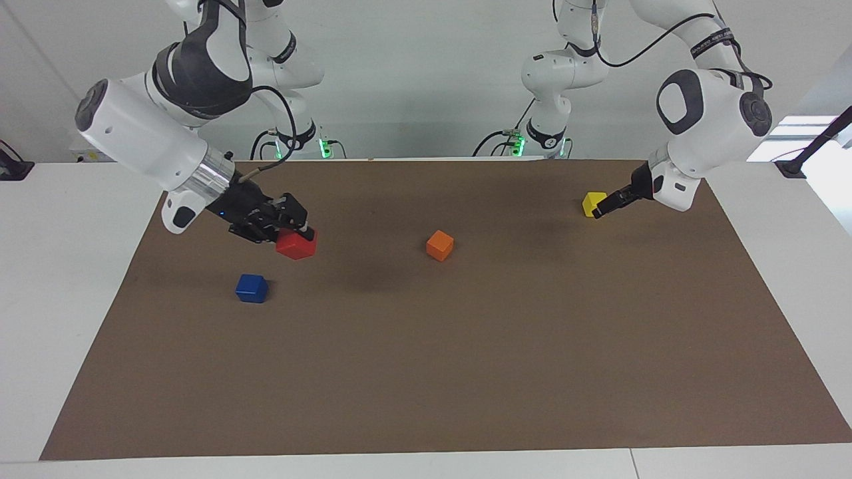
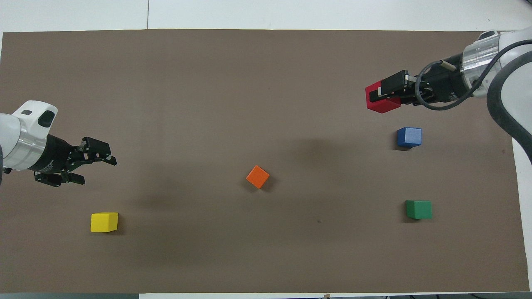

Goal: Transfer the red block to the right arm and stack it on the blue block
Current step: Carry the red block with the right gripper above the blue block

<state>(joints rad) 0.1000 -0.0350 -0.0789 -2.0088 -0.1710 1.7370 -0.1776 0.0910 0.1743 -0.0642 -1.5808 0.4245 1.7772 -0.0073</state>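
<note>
My right gripper [image 1: 297, 234] is shut on the red block [image 1: 297, 246] and holds it in the air above the mat, close to the blue block [image 1: 251, 288] but not over it. In the overhead view, the red block [image 2: 381, 101] in the right gripper [image 2: 380, 94] is apart from the blue block [image 2: 409, 137]. The blue block rests on the mat toward the right arm's end. My left gripper [image 1: 601, 211] is open and empty. It moves above the mat at the left arm's end, and it shows in the overhead view [image 2: 98, 171] too.
A yellow block [image 2: 104, 221] lies near the left gripper, and it also shows in the facing view [image 1: 592, 202]. An orange block [image 1: 440, 245] sits mid-table. A green block [image 2: 418, 209] lies nearer to the robots than the blue block. A brown mat [image 1: 466, 372] covers the table.
</note>
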